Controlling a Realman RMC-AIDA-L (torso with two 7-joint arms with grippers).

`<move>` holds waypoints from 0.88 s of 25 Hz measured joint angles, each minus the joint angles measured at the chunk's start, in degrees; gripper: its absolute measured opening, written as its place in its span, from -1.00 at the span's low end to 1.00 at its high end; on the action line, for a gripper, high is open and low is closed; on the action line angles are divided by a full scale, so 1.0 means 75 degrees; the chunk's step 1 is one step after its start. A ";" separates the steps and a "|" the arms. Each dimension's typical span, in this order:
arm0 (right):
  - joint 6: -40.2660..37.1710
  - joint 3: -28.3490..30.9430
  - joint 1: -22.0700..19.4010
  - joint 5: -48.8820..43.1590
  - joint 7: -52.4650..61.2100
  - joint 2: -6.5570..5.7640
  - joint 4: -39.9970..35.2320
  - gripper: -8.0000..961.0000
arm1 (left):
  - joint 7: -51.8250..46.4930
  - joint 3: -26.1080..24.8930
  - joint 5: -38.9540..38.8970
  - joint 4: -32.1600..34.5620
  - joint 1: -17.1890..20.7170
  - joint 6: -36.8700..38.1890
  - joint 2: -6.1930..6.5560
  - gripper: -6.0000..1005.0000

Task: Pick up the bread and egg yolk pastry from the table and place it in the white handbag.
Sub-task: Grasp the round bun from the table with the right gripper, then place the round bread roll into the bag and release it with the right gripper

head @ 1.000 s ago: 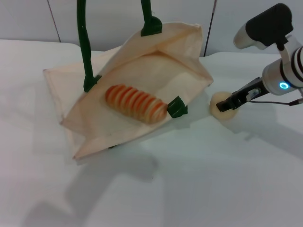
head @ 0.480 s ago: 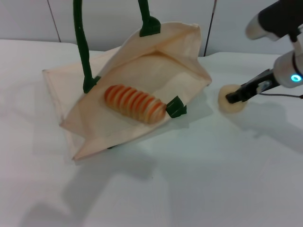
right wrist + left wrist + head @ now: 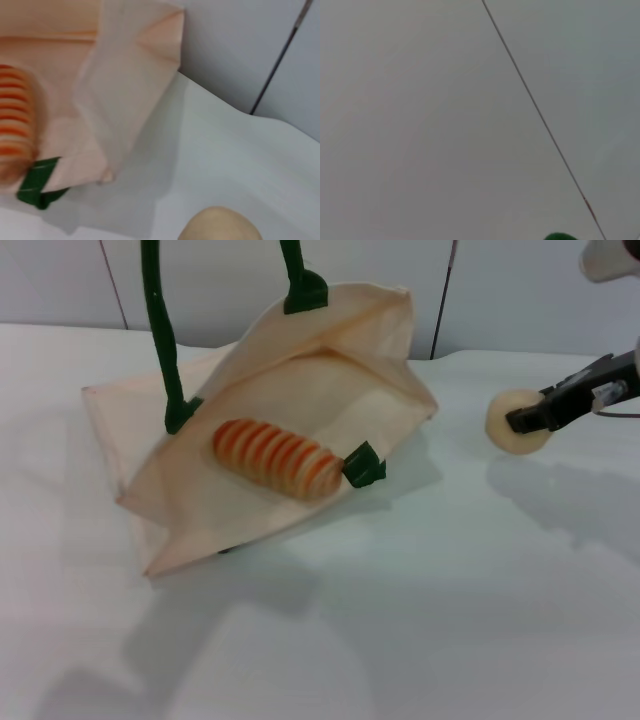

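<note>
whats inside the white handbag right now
Only the bread shows inside the white handbag; its deeper folds are hidden. The egg yolk pastry is outside, in the right gripper.

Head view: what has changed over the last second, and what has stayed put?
The right gripper, shut on the egg yolk pastry, lifted it off the table and carried it up and rightward. The bread stayed inside the white handbag, whose handles remain held up.
</note>
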 joint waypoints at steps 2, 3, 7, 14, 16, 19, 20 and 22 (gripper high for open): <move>-0.0472 -0.0159 -0.0191 0.0408 0.0005 0.0007 -0.0634 0.02 | 0.0009 -0.0074 0.0005 -0.0016 0.0002 0.0004 0.0001 -0.66; -0.0472 -0.0159 -0.0191 0.0408 0.0005 0.0007 -0.0634 0.02 | 0.0012 -0.0104 0.0005 -0.0021 0.0002 0.0004 0.0001 -0.66; -0.0956 -0.0445 -0.0461 0.0985 0.0071 0.0018 -0.1497 0.01 | 0.0021 -0.0158 0.0057 -0.0036 0.0011 0.0006 0.0002 -0.66; -0.1267 -0.1255 -0.0691 0.1905 0.0190 0.0022 -0.2230 -0.01 | -0.0014 -0.0171 0.0101 -0.0039 -0.0011 0.0044 0.0001 -0.65; -0.1186 -0.1581 -0.0661 0.2090 0.0227 0.0024 -0.2221 -0.01 | -0.0024 -0.0169 0.0075 -0.0046 -0.0036 0.0049 -0.0002 -0.65; -0.0911 -0.2064 -0.0564 0.2250 0.0250 0.0025 -0.2133 -0.02 | -0.0116 -0.0095 0.0025 -0.0050 -0.0135 0.0095 -0.0008 -0.65; -0.0760 -0.2242 -0.0511 0.2279 0.0253 0.0026 -0.2072 -0.02 | -0.0116 -0.0095 0.0025 -0.0050 -0.0135 0.0095 -0.0008 -0.65; -0.0518 -0.2428 -0.0391 0.2280 0.0258 0.0026 -0.1850 -0.02 | -0.0158 -0.0062 -0.0065 -0.0050 -0.0182 0.0105 -0.0010 -0.65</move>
